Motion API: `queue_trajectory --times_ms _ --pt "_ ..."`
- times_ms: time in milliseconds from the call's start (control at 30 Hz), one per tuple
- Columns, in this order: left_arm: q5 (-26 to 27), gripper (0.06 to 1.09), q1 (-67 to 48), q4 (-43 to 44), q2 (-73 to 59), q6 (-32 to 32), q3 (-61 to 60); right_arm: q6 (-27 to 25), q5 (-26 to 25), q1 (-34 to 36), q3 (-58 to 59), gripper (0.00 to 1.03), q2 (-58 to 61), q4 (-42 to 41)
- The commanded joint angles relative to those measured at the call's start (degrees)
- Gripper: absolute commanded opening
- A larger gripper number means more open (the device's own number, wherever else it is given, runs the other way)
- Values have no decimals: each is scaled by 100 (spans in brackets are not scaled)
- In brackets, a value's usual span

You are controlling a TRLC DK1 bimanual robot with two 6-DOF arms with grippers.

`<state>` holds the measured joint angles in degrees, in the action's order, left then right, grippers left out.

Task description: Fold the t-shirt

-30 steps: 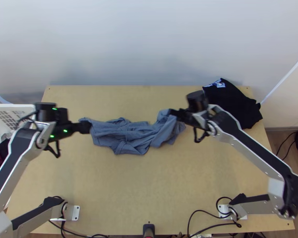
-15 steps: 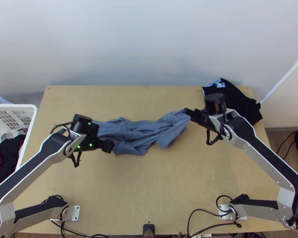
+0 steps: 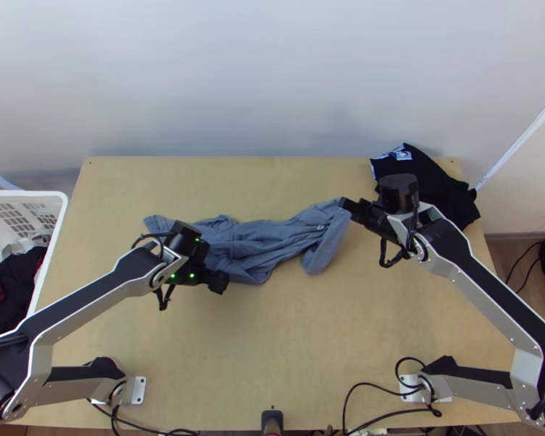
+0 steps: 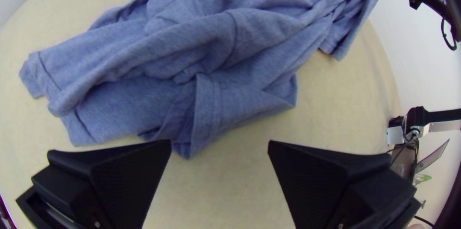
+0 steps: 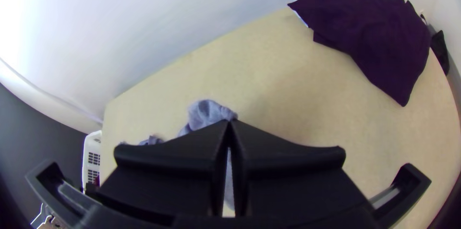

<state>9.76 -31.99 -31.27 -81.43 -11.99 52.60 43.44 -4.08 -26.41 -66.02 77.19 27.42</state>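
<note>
The blue-grey t-shirt (image 3: 272,238) lies bunched in a long strip across the table, its right end raised to my right gripper (image 3: 344,203). In the right wrist view, my right gripper (image 5: 229,122) is shut on a bit of that cloth (image 5: 205,113) at its fingertips. Over the shirt's near edge, left of the middle, is my left gripper (image 3: 220,282). The left wrist view has my left gripper (image 4: 220,145) open, nothing between its fingers, beside a loose corner of the shirt (image 4: 211,109).
A black folded garment (image 3: 425,185) lies at the table's back right corner. A white basket (image 3: 51,240) with dark and red clothes stands off the left edge. Bare wood (image 3: 287,341) stretches in front of the shirt, with cables at the near edge.
My left gripper has left its place above the shirt's left end and moved right and nearer. My right gripper has moved right, drawing the shirt's right end along; its hanging part has swung right.
</note>
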Motion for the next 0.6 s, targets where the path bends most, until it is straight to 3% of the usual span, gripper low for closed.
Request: queue_trajectory --times_ms 0,67,100,300,567 --pt "52 103 -36 138 -251 -76 -92 7 -76 57 89 3 -169 -88" --pt "52 99 -44 191 -339 -49 -101 7 -76 57 98 3 -178 -96" --pt "52 91 -44 226 -356 -84 -109 7 -76 57 98 3 -178 -105" --pt "17 10 -36 543 -576 -67 -145 7 -93 75 142 3 -204 -114" --pt "26 9 861 481 -172 -102 304 -64 -111 295 186 3 -283 -114"
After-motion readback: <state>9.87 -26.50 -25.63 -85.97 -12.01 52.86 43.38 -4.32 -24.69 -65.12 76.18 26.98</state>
